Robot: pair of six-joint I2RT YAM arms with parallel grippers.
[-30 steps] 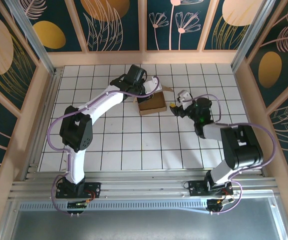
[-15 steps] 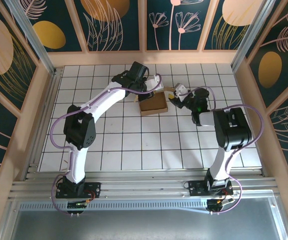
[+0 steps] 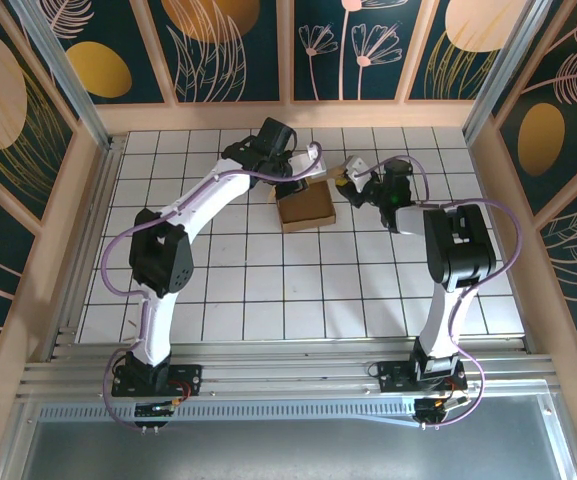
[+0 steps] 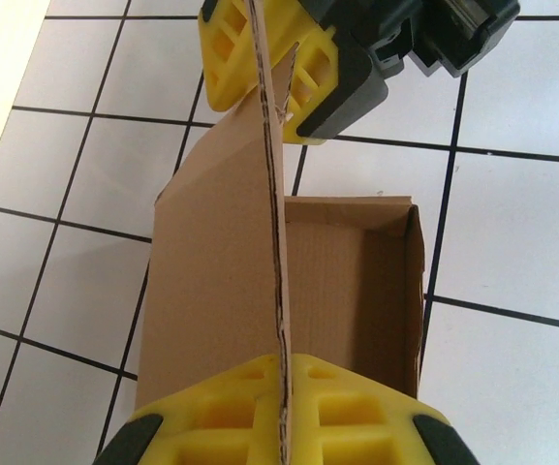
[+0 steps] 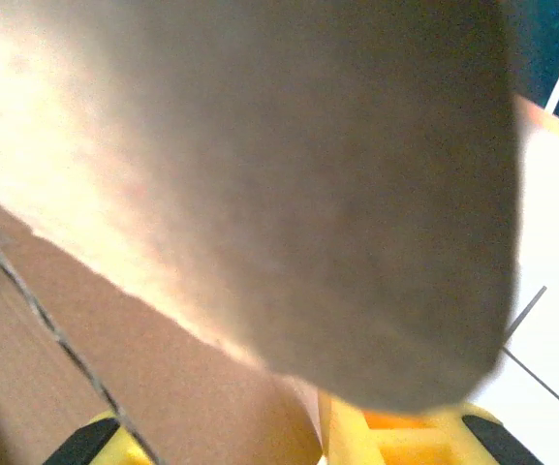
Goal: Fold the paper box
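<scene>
The paper box (image 3: 306, 205) is plain brown cardboard, an open tray (image 4: 352, 281) with one tall flap (image 4: 216, 281) standing on edge. My left gripper (image 4: 281, 366) is shut on the near end of that flap, its yellow fingers (image 4: 211, 417) pressed to both faces. My right gripper (image 4: 271, 108) is closing on the flap's far end from the opposite side. From above, the left gripper (image 3: 298, 182) sits at the box's back edge. The right gripper (image 3: 341, 180) is at its back right corner. In the right wrist view, blurred cardboard (image 5: 260, 174) sits between my yellow fingers (image 5: 395, 438).
The box lies on a white tiled floor (image 3: 268, 290) near the back middle. Wooden walls (image 3: 288, 115) run round the floor, the back one a tile or two behind the box. Both arms reach inward over the back half of the floor.
My right arm swung left and back to the box's corner, and its jaws are closing on the flap. My left gripper stayed shut on the flap and shifted slightly.
</scene>
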